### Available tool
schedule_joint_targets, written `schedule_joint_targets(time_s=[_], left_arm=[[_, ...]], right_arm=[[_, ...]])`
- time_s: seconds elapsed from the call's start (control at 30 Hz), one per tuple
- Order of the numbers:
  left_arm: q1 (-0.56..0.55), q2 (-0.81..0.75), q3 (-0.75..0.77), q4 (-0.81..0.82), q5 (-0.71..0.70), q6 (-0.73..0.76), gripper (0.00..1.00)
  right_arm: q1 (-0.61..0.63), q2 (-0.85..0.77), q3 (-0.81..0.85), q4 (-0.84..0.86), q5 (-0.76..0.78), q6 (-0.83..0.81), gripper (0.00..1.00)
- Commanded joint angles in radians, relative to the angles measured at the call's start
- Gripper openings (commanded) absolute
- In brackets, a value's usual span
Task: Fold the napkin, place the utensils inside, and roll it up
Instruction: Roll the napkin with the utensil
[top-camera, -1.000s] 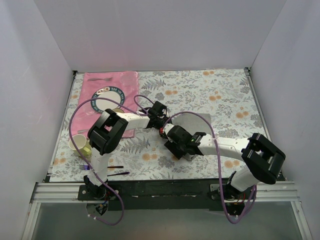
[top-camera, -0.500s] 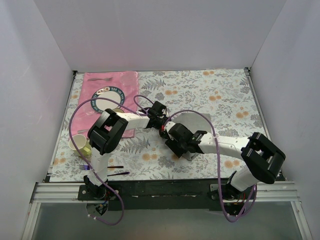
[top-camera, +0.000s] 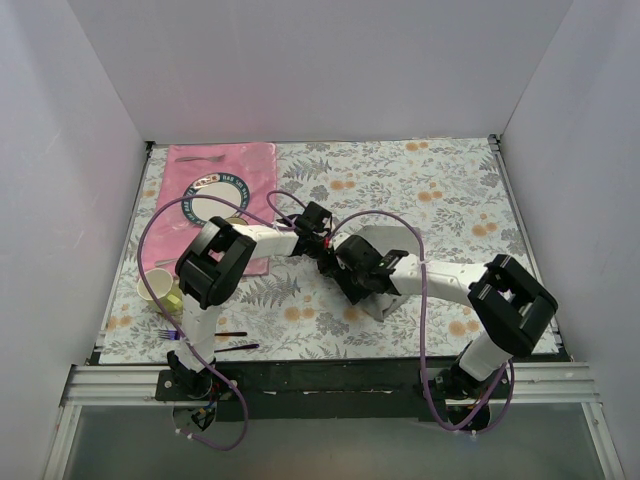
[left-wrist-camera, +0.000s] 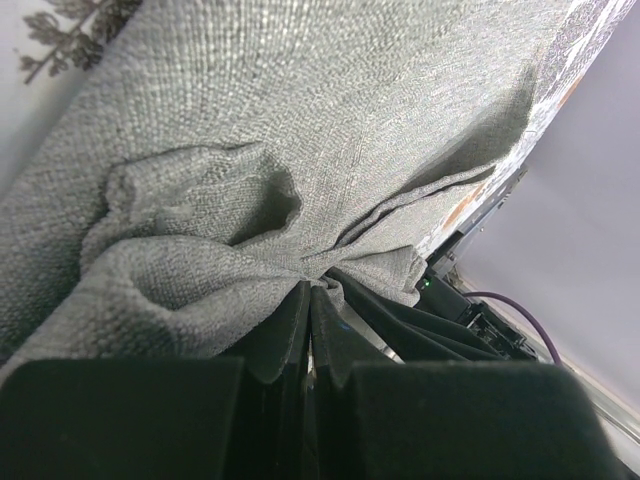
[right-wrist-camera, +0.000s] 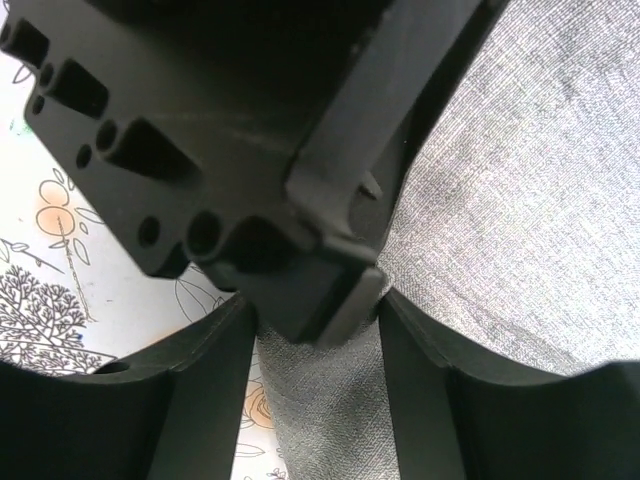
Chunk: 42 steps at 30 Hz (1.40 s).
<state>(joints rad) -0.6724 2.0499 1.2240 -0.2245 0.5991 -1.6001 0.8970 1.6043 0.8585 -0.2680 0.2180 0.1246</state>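
Your left gripper (left-wrist-camera: 310, 300) has its fingers (left-wrist-camera: 285, 340) pressed tight together on a bunched-up bit of the napkin (left-wrist-camera: 350, 100), and the grey cloth puckers into soft ridges right at the tips. Your right gripper (right-wrist-camera: 315, 345) has its fingers (right-wrist-camera: 210, 390) apart, one on each side of the left gripper's black tip, low over the napkin. You cannot tell from here if they touch anything. What just changed is this: a second ago the right gripper was already just beside the pinched spot, and now it has shifted and turned a little and started to close. The left gripper has stayed put. That looks like a second grab at the same bit of cloth, so the fold is only starting. Nothing is laid inside the napkin and no rolling is done. The napkin lies mostly flat under the right arm. You will not spot the wooden utensil in these views. Left of the napkin and farther back lies a pink placemat (top-camera: 250, 165). Well to the napkin's left stands a cup (top-camera: 155, 285), and nearer than the cup lie a purple fork (top-camera: 168, 335) and a black utensil (top-camera: 240, 347). Under the napkin is a flowery tablecloth (top-camera: 440, 190). White walls (top-camera: 320, 60) stand around it, and a black rail (top-camera: 330, 375) runs along the near side.
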Motion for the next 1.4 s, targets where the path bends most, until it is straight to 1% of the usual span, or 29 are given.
schedule_joint_targets(time_s=[0.0,0.07,0.1,0.17,0.2,0.27,0.3,0.37,0.4,0.5,0.6,0.63,0.67,0.73,0.77,0.8,0.87,0.93,0.97,1.0,1.03,1.07,1.13,1.17,1.3,1.37], left_arm=[[0.014,0.055,-0.035,-0.156,-0.101,0.057,0.0],[0.02,0.052,-0.032,-0.16,-0.096,0.058,0.0],[0.025,0.05,-0.024,-0.162,-0.093,0.06,0.0],[0.03,0.046,-0.018,-0.168,-0.09,0.066,0.0],[0.036,0.044,-0.011,-0.171,-0.087,0.069,0.0],[0.04,0.036,0.005,-0.18,-0.081,0.08,0.0],[0.043,0.03,0.012,-0.187,-0.076,0.08,0.0],[0.057,0.012,0.048,-0.206,-0.093,0.083,0.01],[0.06,-0.017,0.066,-0.216,-0.108,0.083,0.08],[0.091,-0.092,0.147,-0.257,-0.189,0.066,0.2],[0.112,-0.155,0.201,-0.294,-0.306,0.036,0.29],[0.128,-0.186,0.212,-0.312,-0.327,0.025,0.34],[0.135,-0.204,0.213,-0.318,-0.344,0.014,0.37],[0.151,-0.259,0.195,-0.325,-0.383,-0.012,0.4],[0.151,-0.273,0.183,-0.335,-0.398,-0.02,0.43],[0.151,-0.284,0.163,-0.341,-0.403,-0.029,0.45],[0.151,-0.307,0.14,-0.363,-0.398,-0.037,0.49],[0.151,-0.318,0.1,-0.381,-0.366,-0.061,0.51],[0.149,-0.326,0.088,-0.387,-0.355,-0.073,0.63],[0.143,-0.327,0.063,-0.389,-0.337,-0.081,0.68],[0.139,-0.33,0.054,-0.395,-0.319,-0.099,0.71],[0.134,-0.327,0.045,-0.4,-0.306,-0.107,0.73],[0.114,-0.324,0.026,-0.409,-0.289,-0.112,0.74],[0.105,-0.323,0.026,-0.42,-0.3,-0.118,0.75],[0.071,-0.272,0.038,-0.473,-0.323,-0.156,0.77],[0.06,-0.255,0.048,-0.49,-0.328,-0.175,0.77]], right_arm=[[-0.006,0.106,-0.067,-0.102,0.047,0.047,0.54],[-0.007,0.102,-0.072,-0.105,0.04,0.069,0.49],[-0.006,0.101,-0.076,-0.108,0.04,0.075,0.44],[-0.006,0.101,-0.082,-0.114,0.041,0.09,0.38],[-0.006,0.103,-0.082,-0.119,0.046,0.104,0.33],[-0.007,0.106,-0.084,-0.119,0.04,0.107,0.29],[-0.007,0.106,-0.087,-0.117,0.035,0.11,0.23],[-0.015,0.098,-0.095,-0.108,0.008,0.104,0.17],[-0.018,0.097,-0.098,-0.105,-0.005,0.102,0.11],[-0.032,0.083,-0.107,-0.082,-0.063,0.098,0.01],[-0.052,0.063,-0.139,-0.024,-0.143,0.115,0.01],[-0.056,0.06,-0.15,-0.011,-0.161,0.119,0.01],[-0.061,0.049,-0.157,0.007,-0.19,0.127,0.01],[-0.069,0.045,-0.18,0.058,-0.241,0.136,0.01],[-0.081,0.042,-0.187,0.075,-0.291,0.142,0.01],[-0.09,0.04,-0.196,0.128,-0.322,0.144,0.01],[-0.113,0.02,-0.24,0.183,-0.403,0.155,0.01],[-0.151,0.011,-0.283,0.271,-0.469,0.161,0.01],[-0.162,0.006,-0.295,0.32,-0.538,0.165,0.01],[-0.173,0.003,-0.309,0.354,-0.572,0.176,0.01],[-0.205,0.002,-0.35,0.442,-0.616,0.188,0.01],[-0.223,0.008,-0.366,0.482,-0.717,0.202,0.01],[-0.259,0.038,-0.377,0.53,-0.814,0.214,0.01],[-0.26,0.051,-0.353,0.501,-0.85,0.202,0.01],[-0.299,0.089,-0.328,0.452,-0.908,0.187,0.01],[-0.323,0.105,-0.313,0.426,-0.942,0.185,0.01]])
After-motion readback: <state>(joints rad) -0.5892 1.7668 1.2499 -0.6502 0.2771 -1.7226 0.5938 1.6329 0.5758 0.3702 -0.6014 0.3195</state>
